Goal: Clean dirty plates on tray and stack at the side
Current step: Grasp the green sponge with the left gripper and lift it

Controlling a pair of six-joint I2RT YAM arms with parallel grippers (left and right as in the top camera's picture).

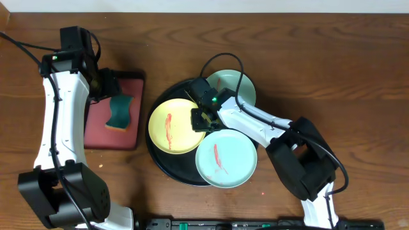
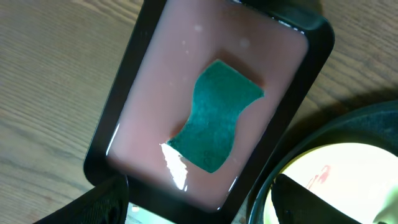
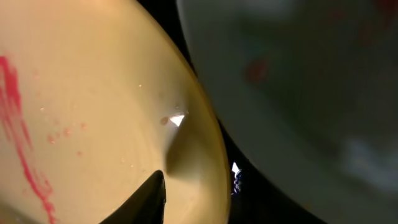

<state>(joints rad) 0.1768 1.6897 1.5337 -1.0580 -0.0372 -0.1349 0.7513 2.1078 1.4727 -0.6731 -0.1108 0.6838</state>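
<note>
Wooden table [image 1: 358,76] holds the black tray [image 1: 160,163], crowded: yellow plate [image 1: 172,128] left, back mint plate [image 1: 238,86], and front mint plate [image 1: 225,160] overhanging the rim. The right gripper [image 1: 204,119] sits at the yellow plate's right edge, and its grip cannot be told. The left gripper [image 1: 110,89] hangs spread over the sponge [image 1: 119,112] on the red tray [image 1: 96,131]. Open wood lies to the right.

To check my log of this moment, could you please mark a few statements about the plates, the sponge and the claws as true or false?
1. The teal wavy-edged sponge lies on the red rectangular tray. True.
2. The left claw grips the sponge. False: it is open above the sponge and holds nothing.
3. The yellow round plate is clean. False: it bears a red smear.
4. The yellow plate and both pale mint-green round plates sit in the large round black tray. True.
5. The right claw hovers above the sponge. False: it is at the yellow plate's rim.
</note>
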